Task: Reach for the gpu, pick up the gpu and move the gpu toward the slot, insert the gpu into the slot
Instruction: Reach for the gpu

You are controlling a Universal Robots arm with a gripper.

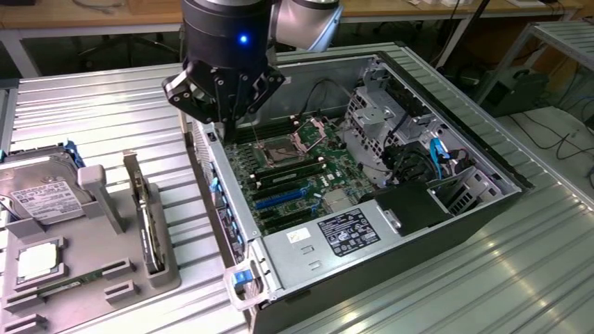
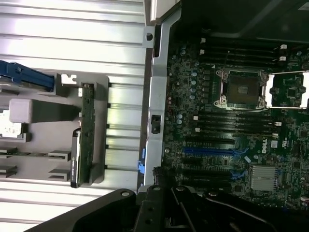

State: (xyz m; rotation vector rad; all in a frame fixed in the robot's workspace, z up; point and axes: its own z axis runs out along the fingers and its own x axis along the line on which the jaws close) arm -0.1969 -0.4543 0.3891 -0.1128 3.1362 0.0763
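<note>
We found the fingers drawn together and holding nothing, hanging over the wall of the open computer case that faces the holder, by the edge of the motherboard. The gpu stood on its long edge in the grey holder on the ribbed metal desk, at the exterior view's left, outside the case and well apart from the fingers. The blue slot on the motherboard was unoccupied, and a hard drive sat in the same holder
</note>
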